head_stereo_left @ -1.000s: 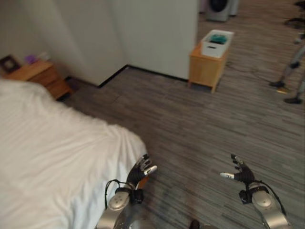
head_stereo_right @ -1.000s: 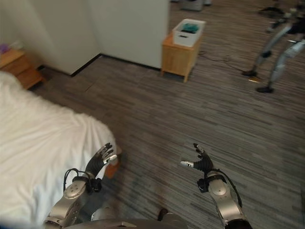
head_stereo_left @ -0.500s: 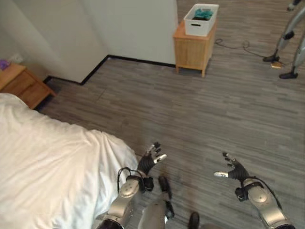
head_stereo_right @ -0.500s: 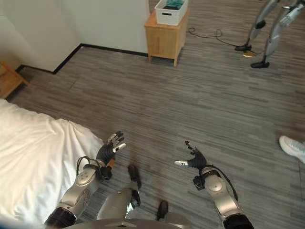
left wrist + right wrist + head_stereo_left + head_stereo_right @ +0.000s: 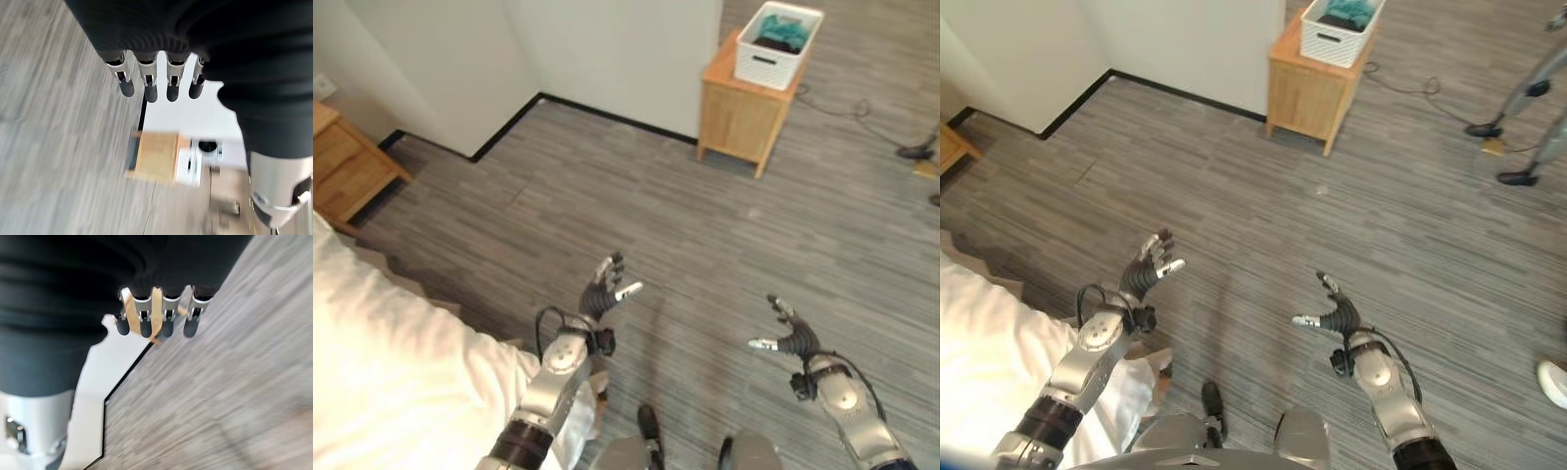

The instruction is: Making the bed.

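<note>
The bed with its white duvet fills the lower left; its corner hangs down beside my left arm. My left hand is raised over the wood floor just right of the bed corner, fingers straight and spread, holding nothing. My right hand hovers over the floor at the lower right, also open and empty, with its fingers relaxed. Neither hand touches the duvet.
A wooden side cabinet with a white bin on top stands against the white wall ahead. A wooden nightstand sits at the left. Another robot's legs stand at the far right, and a person's shoe shows at the right edge.
The camera has tilted down, and less of the bed shows. My left hand has lifted away from the duvet corner; both hands stay open.
</note>
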Robot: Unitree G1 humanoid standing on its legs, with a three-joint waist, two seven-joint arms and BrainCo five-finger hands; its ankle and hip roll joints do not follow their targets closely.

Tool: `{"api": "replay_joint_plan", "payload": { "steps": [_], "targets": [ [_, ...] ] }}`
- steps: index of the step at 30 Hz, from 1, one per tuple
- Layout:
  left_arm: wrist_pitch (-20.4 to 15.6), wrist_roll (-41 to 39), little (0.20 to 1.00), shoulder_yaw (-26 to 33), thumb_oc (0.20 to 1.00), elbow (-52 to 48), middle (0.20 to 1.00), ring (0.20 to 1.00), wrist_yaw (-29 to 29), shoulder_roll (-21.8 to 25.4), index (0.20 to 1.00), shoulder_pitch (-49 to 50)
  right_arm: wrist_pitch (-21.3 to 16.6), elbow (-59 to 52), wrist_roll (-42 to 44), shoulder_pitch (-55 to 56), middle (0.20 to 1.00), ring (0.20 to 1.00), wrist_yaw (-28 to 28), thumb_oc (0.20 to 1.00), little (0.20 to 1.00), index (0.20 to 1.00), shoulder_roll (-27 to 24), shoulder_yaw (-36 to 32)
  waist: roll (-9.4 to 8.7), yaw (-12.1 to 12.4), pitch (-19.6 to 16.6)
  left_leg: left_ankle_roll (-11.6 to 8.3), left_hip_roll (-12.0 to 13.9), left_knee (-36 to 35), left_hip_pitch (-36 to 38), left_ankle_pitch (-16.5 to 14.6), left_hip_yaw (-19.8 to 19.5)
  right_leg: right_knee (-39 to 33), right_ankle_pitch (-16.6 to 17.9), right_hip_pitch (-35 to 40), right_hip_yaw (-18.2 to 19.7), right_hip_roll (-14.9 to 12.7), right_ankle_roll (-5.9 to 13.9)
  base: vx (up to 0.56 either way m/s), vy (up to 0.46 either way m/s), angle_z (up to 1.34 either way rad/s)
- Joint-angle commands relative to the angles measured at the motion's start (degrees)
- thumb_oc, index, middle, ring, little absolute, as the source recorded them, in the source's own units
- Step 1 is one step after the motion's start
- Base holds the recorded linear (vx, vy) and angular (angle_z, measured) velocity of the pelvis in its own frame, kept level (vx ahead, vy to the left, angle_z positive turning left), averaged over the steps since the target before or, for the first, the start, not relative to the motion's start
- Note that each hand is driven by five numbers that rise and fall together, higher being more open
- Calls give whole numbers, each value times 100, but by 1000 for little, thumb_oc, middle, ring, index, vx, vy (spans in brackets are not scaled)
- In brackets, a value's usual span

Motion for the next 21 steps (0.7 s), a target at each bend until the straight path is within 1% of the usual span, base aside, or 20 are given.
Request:
{"api": "replay_joint_plan", "payload": {
  "steps": [1,2,3,4,5,6,7,8,9,10,11,12,13,14,15,16,17,18,20,21],
  "targets": [
    [-371,395,1000,77,1000,-346,1000,1000,148,433,1000,235,-208,38,188,31,1000,1000,-164,1000,1000,1000,120,-283,-449,16,-12,-627,-532,45,130,-508,-278,-2634,1194,1050,378,200,350,311,-17,133],
    [-371,397,1000,77,1000,-345,1000,1000,149,432,1000,233,-209,39,188,29,1000,1000,-163,1000,1000,1000,120,-283,-449,8,-16,-628,-530,45,119,-498,-286,-2674,1224,1062,368,201,348,524,-40,195],
    [-435,528,1000,156,1000,-330,1000,1000,257,385,1000,49,-213,45,147,210,1000,1000,-266,1000,1000,1000,109,-460,-447,-96,-22,-688,-557,211,289,-784,-779,-3145,1583,778,688,152,558,508,-54,234],
    [-489,536,1000,165,1000,-376,1000,1000,239,360,1000,-1,-200,-32,103,357,1000,1000,-245,1000,1000,1000,90,-555,-526,-59,-79,-677,-638,340,363,-992,-953,-3213,1662,862,752,83,560,641,-86,278],
    [-506,662,1000,136,1000,-398,1000,1000,245,347,1000,26,-171,3,64,453,1000,1000,-255,1000,1000,1000,86,-588,-571,-59,-114,-644,-704,648,404,-1206,-1123,-3169,1736,973,705,15,519,453,-106,238],
    [-524,724,1000,209,1000,-504,1000,1000,221,361,1000,106,-181,-1,25,482,1000,1000,-239,1000,1000,1000,34,-635,-510,-20,-131,-780,-687,1235,299,-1185,-1257,-3103,1736,1154,522,-6,475,277,-86,216],
    [-519,725,1000,213,1000,-511,1000,1000,221,363,1000,109,-182,1,26,480,1000,1000,-239,1000,1000,1000,35,-632,-526,-41,-142,-780,-702,1251,267,-1173,-1276,-3113,1750,1143,508,-26,475,226,-96,174],
    [-534,673,1000,241,1000,-595,1000,1000,200,315,1000,223,-195,3,-38,479,1000,1000,-251,1000,1000,1000,-61,-679,-501,39,-134,-963,-685,2043,-76,-937,-1308,-3103,1780,1311,322,-92,379,122,-91,163],
    [-541,580,1000,269,1000,-625,1000,1000,200,236,1000,325,-209,-16,-58,461,1000,1000,-270,1000,1000,1000,-131,-719,-526,106,-69,-1127,-623,2927,-500,-694,-1217,-3095,1752,1491,163,-168,250,160,-156,165],
    [-530,472,1000,366,1000,-652,1000,1000,173,201,1000,454,-213,-35,-44,459,1000,1000,-301,1000,1000,1000,-182,-799,-601,186,-14,-1199,-420,3656,-922,-448,-944,-3133,1648,1750,-107,-215,106,152,-228,166],
    [-515,442,1000,474,1000,-666,1000,1000,172,232,1000,635,-202,-13,-61,424,1000,1000,-372,1000,1000,1000,-233,-853,-682,273,13,-1193,-136,4041,-1205,-398,-512,-3239,1530,2046,-394,-205,-5,254,-339,177],
    [-469,418,1000,656,1000,-647,1000,1000,180,276,1000,945,-154,-86,-179,415,1000,1000,-551,1000,1000,1000,-265,-970,-765,415,18,-1136,295,4115,-1571,-482,101,-3414,1330,2478,-768,-162,-62,226,-271,166],
    [-464,418,1000,660,1000,-655,1000,1000,180,277,1000,953,-154,-86,-181,416,1000,1000,-553,1000,1000,1000,-264,-965,-762,399,14,-1136,297,4130,-1582,-491,85,-3425,1332,2488,-784,-156,-62,463,-193,189],
    [-409,426,1000,831,1000,-541,1000,1000,198,226,1000,1361,-162,-330,-140,406,1000,1000,-646,1000,1000,1000,-170,-1069,-822,493,-105,-1036,482,3413,-1721,-804,488,-3537,1046,2879,-1088,-134,-41,416,-5,164],
    [-385,439,1000,905,1000,-528,1000,1000,162,189,1000,1595,-165,-435,-108,466,1000,1000,-611,1000,1000,1000,-130,-1094,-851,501,-193,-995,393,2870,-1699,-753,622,-3545,960,2993,-1225,-166,2,542,34,126],
    [-355,471,1000,960,1000,-453,1000,1000,113,185,1000,1739,-185,-438,-91,458,1000,1000,-601,1000,1000,1000,-112,-1090,-816,546,-246,-1029,386,2376,-1723,-563,749,-3549,889,3073,-1326,-131,40,477,201,70],
    [-295,511,1000,1020,1000,-371,1000,1000,15,154,1000,1958,-192,-415,-127,391,1000,1000,-590,1000,1000,1000,-66,-1051,-721,602,-325,-1163,516,1388,-1784,105,1090,-3553,759,3260,-1579,-97,100,378,150,47],
    [-292,514,1000,1019,1000,-379,1000,1000,6,148,1000,1978,-195,-404,-132,396,1000,1000,-590,1000,1000,1000,-71,-1046,-725,585,-341,-1196,472,1199,-1705,213,1075,-3547,740,3267,-1587,-91,91,391,190,57],
    [-239,439,1000,1037,1000,-242,1000,1000,-16,84,1000,2094,-179,-386,-173,232,1000,1000,-607,1000,1000,1000,-96,-954,-674,663,-337,-1270,761,434,-1828,546,1328,-3548,609,3514,-1876,-122,153,339,189,51],
    [-216,365,1000,1089,1000,-188,1000,1000,-32,26,1000,2136,-151,-393,-199,163,1000,1000,-593,1000,1000,1000,-83,-928,-659,707,-377,-1280,843,215,-1805,601,1339,-3548,599,3647,-1982,-167,239,261,150,37]
  ]
}}
